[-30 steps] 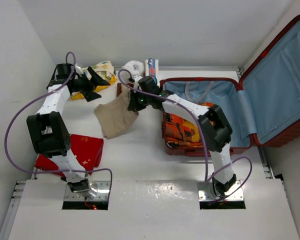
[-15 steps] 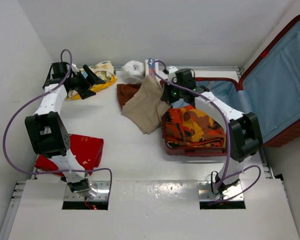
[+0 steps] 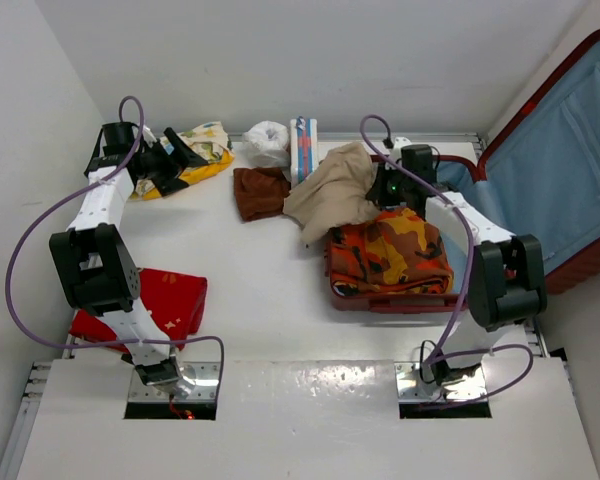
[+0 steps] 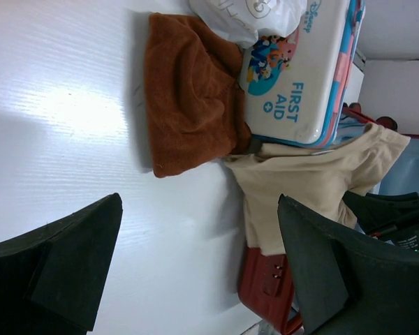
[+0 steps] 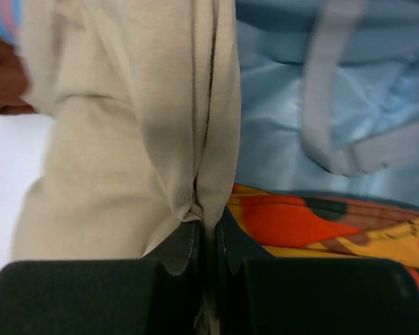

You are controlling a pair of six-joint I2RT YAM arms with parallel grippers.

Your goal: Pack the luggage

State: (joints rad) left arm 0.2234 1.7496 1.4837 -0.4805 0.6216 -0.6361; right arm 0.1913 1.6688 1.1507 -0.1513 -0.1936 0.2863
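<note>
Luggage (image 3: 570,150) open at right | white table (image 3: 270,320) | plain white walls (image 3: 280,60)

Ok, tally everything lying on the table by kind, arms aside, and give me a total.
Suitcase: 1 (the luggage)
Cloths: 5 (beige cloth, brown cloth, orange patterned cloth, red cloth, yellow patterned cloth)
First aid box: 1
White bundle: 1
Total: 8

White table (image 3: 250,290), first aid box (image 3: 303,150) at its far edge, white bundle (image 3: 267,142) just left of the box, brown cloth (image 3: 258,192) near its front-left, yellow patterned cloth (image 3: 206,150) farther left, red folded cloth (image 3: 170,300) well nearer-left, open luggage (image 3: 560,170) to its right.
</note>
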